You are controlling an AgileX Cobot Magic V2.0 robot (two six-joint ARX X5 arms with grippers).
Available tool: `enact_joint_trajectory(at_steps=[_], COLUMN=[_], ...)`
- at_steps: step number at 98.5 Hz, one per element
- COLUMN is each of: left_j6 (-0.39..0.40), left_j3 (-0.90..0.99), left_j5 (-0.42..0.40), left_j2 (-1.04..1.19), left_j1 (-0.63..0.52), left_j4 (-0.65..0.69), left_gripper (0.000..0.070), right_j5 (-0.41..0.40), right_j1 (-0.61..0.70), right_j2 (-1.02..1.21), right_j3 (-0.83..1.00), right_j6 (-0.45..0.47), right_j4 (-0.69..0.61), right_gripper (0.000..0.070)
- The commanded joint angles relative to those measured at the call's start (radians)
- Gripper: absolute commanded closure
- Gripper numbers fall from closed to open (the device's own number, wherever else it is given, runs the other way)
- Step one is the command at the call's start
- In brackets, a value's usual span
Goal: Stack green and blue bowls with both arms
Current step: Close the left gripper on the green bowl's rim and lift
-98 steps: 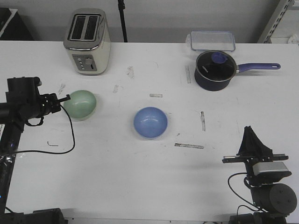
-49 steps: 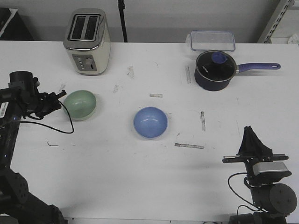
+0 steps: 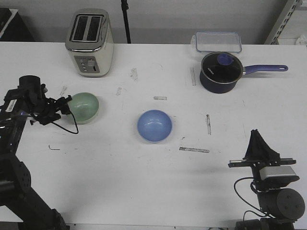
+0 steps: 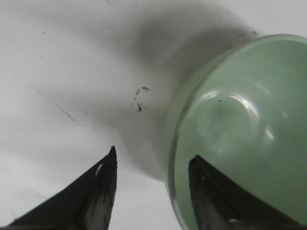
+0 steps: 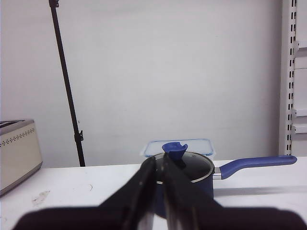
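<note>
Left end effector (image 4: 151, 191): jaws apart, astride green bowl (image 4: 240, 129) rim; close squarely before lifting. Right end effector (image 5: 158, 191): jaws together, idle; blue bowl (image 3: 154, 126) awaits at tabletop (image 3: 144, 182) centre.

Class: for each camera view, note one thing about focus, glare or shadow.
Front view: even light, sharp, faint sheen inside the blue bowl. Left wrist view: bright glare patches inside the green bowl, its soft shadow on the table. Right wrist view: the right gripper fingers are blurred, the saucepan sharper.
</note>
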Motion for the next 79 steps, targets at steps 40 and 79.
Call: enact_joint_trajectory(at_steps=[40, 79], left_j6=[0.004, 0.004], left_j3=[0.023, 0.023], left_j5=[0.005, 0.01], left_j2=[0.07, 0.057], left_j1=[-0.036, -0.041], left_j4=[0.025, 0.039], left_gripper=[0.0558, 0.0699], right_j5=[0.003, 0.003], right_j1=[0.0, 0.0], right_j2=[0.0, 0.0], right_j3=[0.003, 0.003], right_j6=[0.003, 0.003], right_j4=[0.013, 0.013], right_gripper=[0.0688, 0.0688])
